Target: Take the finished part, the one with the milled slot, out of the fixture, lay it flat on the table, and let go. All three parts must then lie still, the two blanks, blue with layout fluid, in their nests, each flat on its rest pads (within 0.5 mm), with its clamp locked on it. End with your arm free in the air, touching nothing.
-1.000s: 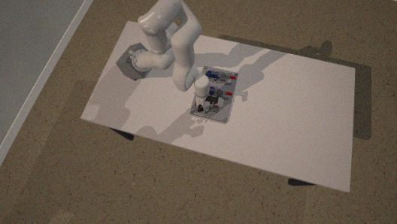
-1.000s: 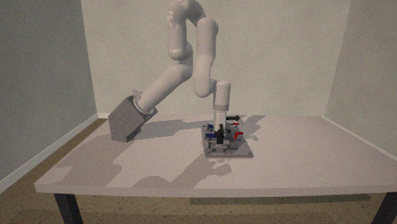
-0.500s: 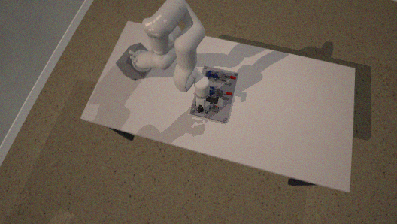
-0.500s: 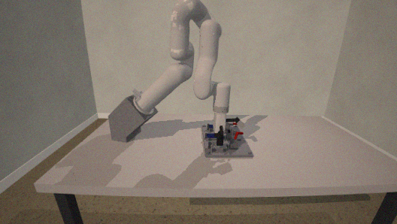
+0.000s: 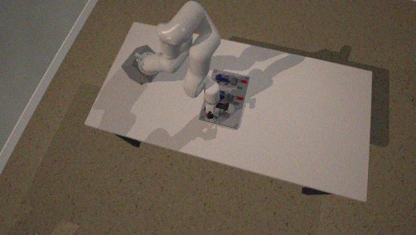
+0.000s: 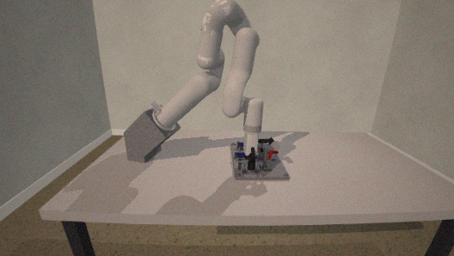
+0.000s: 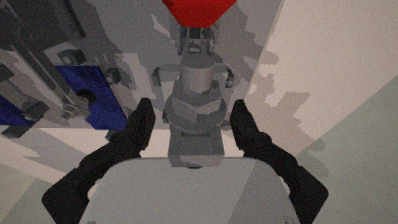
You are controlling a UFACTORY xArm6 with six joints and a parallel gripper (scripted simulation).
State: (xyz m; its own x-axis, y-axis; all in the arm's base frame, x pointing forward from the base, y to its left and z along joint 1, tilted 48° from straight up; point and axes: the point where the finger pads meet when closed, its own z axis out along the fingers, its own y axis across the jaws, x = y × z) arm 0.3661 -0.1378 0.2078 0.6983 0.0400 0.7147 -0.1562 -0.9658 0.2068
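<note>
A grey fixture plate (image 5: 233, 123) (image 6: 275, 174) lies mid-table with three nests in a row. Two blue blanks (image 7: 95, 97) (image 7: 9, 113) sit under their clamps at the left in the wrist view; they also show in the top view (image 5: 219, 77) (image 5: 222, 94). My gripper (image 7: 193, 108) (image 5: 214, 112) (image 6: 252, 161) is open and low over the nearest nest. Its fingers stand either side of a grey toggle clamp (image 7: 196, 107) with a red handle (image 7: 199, 12), apart from it. I cannot make out the slotted part.
The arm's grey base block (image 5: 135, 65) (image 6: 144, 135) stands at the table's back left. Red clamp handles (image 5: 244, 81) (image 5: 239, 98) (image 6: 272, 154) stick out on the fixture's right side. The white table (image 5: 307, 130) (image 6: 344, 180) spreads wide to the right and front.
</note>
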